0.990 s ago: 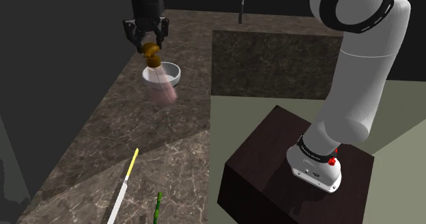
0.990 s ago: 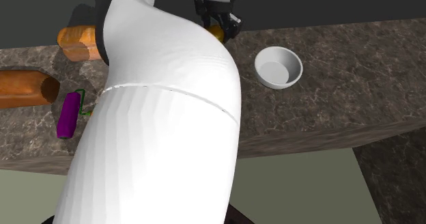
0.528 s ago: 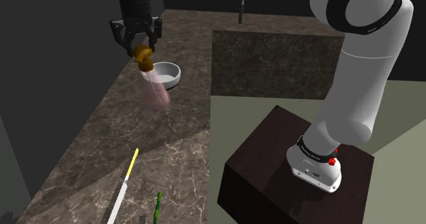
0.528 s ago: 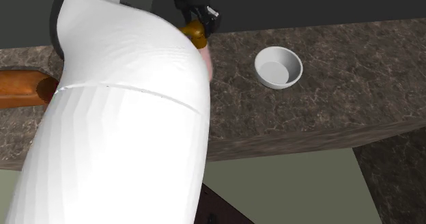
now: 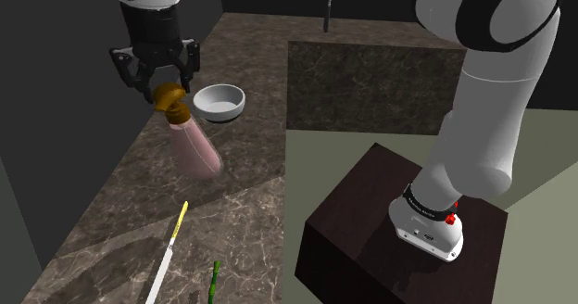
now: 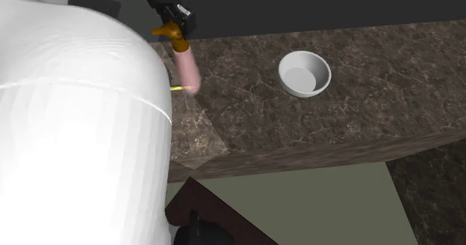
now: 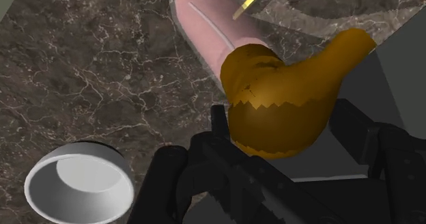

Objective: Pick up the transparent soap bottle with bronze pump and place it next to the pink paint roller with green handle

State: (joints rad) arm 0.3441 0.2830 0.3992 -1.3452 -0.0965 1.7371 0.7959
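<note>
Over the dark marbled desk [image 5: 236, 196], the pick-up looked done: the black hand [image 5: 165, 89] pinched the bronze pump of the soap bottle [image 5: 193, 145], whose pinkish body hung tilted in the air, apart from the white bowl [image 5: 219, 101]. Carrying it to the paint roller and setting it down were left to do.

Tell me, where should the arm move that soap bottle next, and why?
Probably carry it along the counter toward the shoulder view's lower edge, without lowering yet. The jaws are shut on the pump, so the bottle hangs tilted above the counter near the bowl, while a green handle, likely the roller's, peeks in at that lower edge.
</note>
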